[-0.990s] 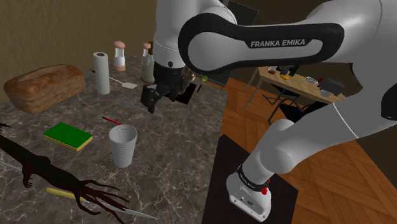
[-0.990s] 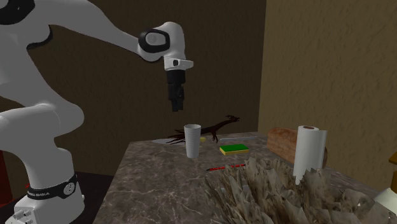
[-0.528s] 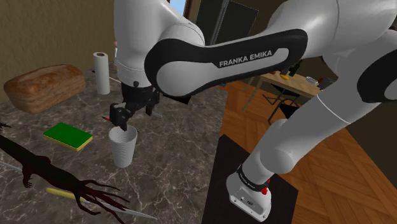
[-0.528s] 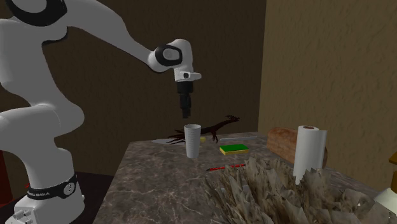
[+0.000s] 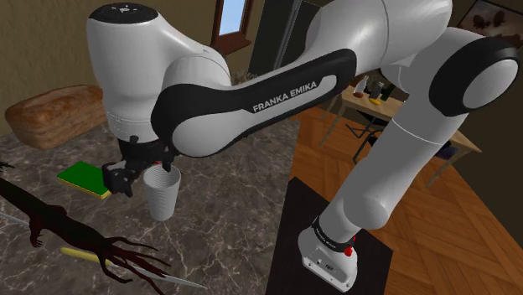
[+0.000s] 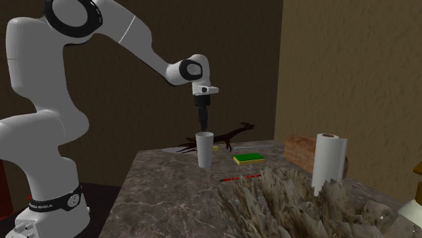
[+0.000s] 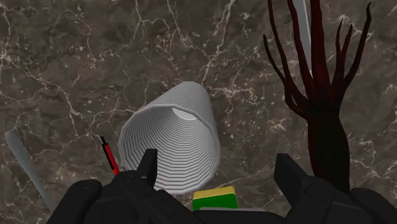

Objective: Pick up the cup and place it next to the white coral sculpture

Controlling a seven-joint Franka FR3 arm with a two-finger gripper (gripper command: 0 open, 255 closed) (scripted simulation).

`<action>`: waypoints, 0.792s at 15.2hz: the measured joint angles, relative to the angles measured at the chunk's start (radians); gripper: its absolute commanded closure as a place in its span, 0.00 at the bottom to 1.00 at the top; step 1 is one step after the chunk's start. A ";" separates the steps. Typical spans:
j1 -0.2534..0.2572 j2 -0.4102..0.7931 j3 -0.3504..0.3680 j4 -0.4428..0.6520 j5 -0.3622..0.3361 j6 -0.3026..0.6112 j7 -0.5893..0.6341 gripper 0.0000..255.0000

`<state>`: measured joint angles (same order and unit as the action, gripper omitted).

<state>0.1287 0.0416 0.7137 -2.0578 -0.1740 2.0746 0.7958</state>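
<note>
In the shoulder view, going from the left, a big brown bread loaf [image 5: 59, 113] sits far back. Nearer lies a green and yellow sponge [image 5: 84, 178], and a dark red branchy sculpture [image 5: 59, 226] sprawls in front of it. Next comes my gripper [image 5: 121, 178], then the cup [image 5: 162, 191]. The cup is pale grey with ridges and stands upright on the counter. My gripper hangs just over its rim. In the wrist view my two fingers [image 7: 147, 167] stand apart, and the cup's open mouth shows between them, close by one finger. I hold nothing. A thin red pen [image 7: 109, 156] lies just beside the cup. In the second exterior view the pen lies between the cup and the spiky grey-brown sculpture [image 6: 284, 203], with a white paper roll [image 6: 329, 159] standing just behind that sculpture. The counter [image 5: 218, 209] is dark stone with pale veins. To its right is my stand [image 5: 331, 256] on a wood floor [image 5: 436, 243]. Far back there is a small table [image 5: 379, 104] with bottles, and a window [image 5: 228, 17]. The walls are brown.
</note>
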 measured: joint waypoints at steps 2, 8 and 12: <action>0.002 0.015 0.000 -0.008 -0.014 0.018 0.011 0.00; 0.003 0.049 -0.005 -0.040 -0.046 0.073 0.033 0.00; 0.003 0.052 -0.005 -0.040 -0.049 0.075 0.034 0.00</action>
<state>0.1321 0.0934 0.7083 -2.0973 -0.2227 2.1499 0.8302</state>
